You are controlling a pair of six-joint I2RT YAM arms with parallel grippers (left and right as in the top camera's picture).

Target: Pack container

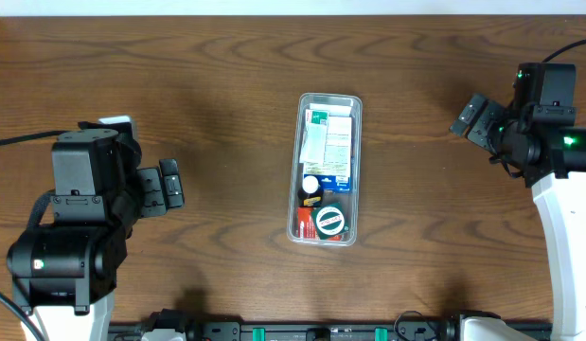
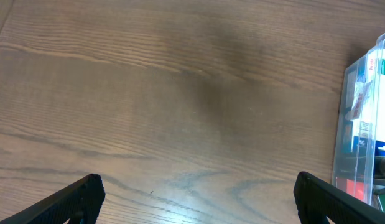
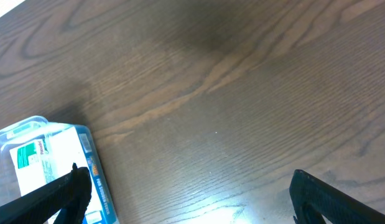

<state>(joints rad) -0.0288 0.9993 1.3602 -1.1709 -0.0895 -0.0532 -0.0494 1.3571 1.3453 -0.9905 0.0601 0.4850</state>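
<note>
The clear plastic container [image 1: 357,142] stands in the middle of the table, long side running front to back. It holds white and blue boxes at the back and a round green-lidded tin [image 1: 328,221] and small items at the front. Its side shows at the right edge of the left wrist view [image 2: 357,134], and its corner shows at the lower left of the right wrist view [image 3: 37,149]. My left gripper [image 1: 171,185] is open and empty, well left of the container. My right gripper [image 1: 470,117] is open and empty, to its right.
The brown wooden table [image 1: 217,85] stretches around the container. A black rail with green clips [image 1: 311,332] runs along the front edge. The arm bases stand at the front left and right.
</note>
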